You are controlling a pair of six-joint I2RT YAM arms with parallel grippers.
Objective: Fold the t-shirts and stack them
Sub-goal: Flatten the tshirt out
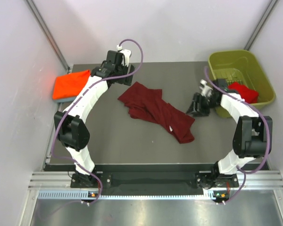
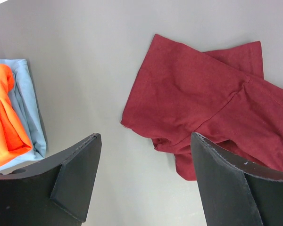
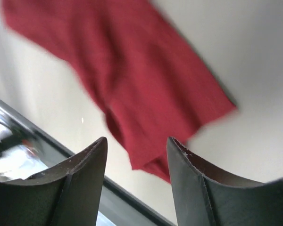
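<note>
We are hovering our left claw (image 2: 145, 136), released and empty, just off the far-left end of the crumpled dark maroon cloth t-shirt (image 1: 155, 110). It is lying mid-way across the grey tabletop (image 1: 108, 141), its long axis running diagonally from far-left to near-right. Our right claw (image 3: 137, 140), likewise released, is hovering beside the near-right end.

Maroon t-shirt (image 1: 155, 110) sprawling mid-table, bare table (image 1: 108, 136) showing all round; olive bin (image 1: 254, 63) hemming far-right corner; orange t-shirt (image 1: 71, 84) occupying far-left edge.
</note>
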